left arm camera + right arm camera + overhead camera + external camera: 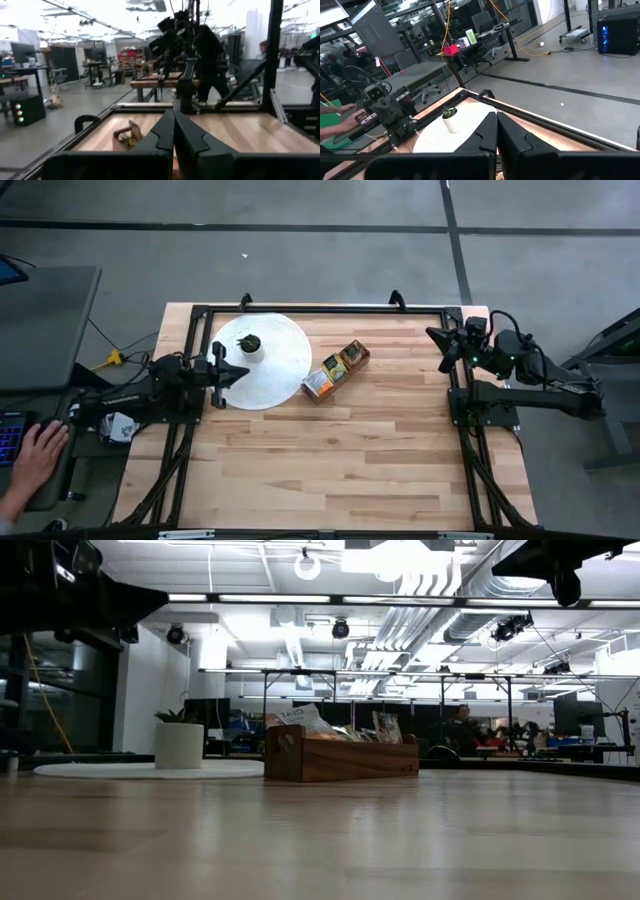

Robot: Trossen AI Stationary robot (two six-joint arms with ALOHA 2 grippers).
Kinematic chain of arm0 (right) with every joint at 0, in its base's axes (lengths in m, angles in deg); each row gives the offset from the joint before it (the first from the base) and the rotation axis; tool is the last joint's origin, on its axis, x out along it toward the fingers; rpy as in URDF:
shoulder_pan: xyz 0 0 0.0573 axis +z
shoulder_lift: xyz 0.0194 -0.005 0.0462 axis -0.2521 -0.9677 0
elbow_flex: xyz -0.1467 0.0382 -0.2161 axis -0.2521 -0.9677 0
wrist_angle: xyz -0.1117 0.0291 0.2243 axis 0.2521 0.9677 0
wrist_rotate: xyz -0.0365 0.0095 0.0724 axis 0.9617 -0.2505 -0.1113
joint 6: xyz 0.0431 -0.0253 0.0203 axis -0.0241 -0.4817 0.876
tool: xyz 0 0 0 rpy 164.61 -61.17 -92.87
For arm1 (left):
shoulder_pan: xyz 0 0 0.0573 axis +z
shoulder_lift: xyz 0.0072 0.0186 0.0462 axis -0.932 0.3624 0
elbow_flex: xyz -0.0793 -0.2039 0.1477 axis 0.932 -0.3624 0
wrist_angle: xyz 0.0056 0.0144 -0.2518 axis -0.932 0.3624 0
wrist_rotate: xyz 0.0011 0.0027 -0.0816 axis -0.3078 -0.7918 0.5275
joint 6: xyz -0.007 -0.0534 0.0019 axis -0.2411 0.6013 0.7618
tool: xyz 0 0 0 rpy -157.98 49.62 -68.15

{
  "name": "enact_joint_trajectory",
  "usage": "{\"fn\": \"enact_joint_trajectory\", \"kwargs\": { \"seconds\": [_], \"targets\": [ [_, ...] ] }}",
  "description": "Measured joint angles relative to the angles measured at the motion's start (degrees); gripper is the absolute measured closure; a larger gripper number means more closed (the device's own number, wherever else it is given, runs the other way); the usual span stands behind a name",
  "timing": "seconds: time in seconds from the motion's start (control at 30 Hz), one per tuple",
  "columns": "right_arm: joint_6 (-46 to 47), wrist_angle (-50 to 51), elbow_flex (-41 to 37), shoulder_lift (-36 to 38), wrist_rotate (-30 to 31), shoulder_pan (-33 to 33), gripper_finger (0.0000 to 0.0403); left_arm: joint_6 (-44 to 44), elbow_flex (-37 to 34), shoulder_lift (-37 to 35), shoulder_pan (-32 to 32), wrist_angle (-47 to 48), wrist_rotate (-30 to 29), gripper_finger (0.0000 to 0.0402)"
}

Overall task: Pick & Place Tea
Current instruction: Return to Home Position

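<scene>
High view: tea point(340, 366) sits in wooden box point(340, 762) on counter point(330, 470), beside white disc point(275, 375). L claw point(220, 371), R claw point(440, 345) both closed, empty, at opposite edges, L still moving. Prob. finishing up, as no loose sachets visible and sorting looks done.

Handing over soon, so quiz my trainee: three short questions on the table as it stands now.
1. True or false: some tea bags lie loose on the table.
2. What stands on the white disc? A) a potted plant B) a mug C) a bottle
3. Fill in: the left arm and right arm, at the table's sides, have jaws ___ and empty.
Key: 1 false, all sit in the wooden box; 2 A; 3 shut.
</scene>
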Motion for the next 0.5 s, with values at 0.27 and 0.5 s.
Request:
{"fn": "enact_joint_trajectory", "kwargs": {
  "seconds": [0.27, 0.5],
  "targets": [
    [0.4, 0.0, 0.0, 0.0, -0.7, 0.1, 0.0403, -3.6, 0.0, 0.3, 0.0, 9.4, -2.0, 0.0401],
    [0.4, -0.1, -0.1, 0.0, -0.7, 0.1, 0.0403, -6.3, 0.0, 0.2, 0.0, 9.8, -5.0, 0.0401]
  ]
}}
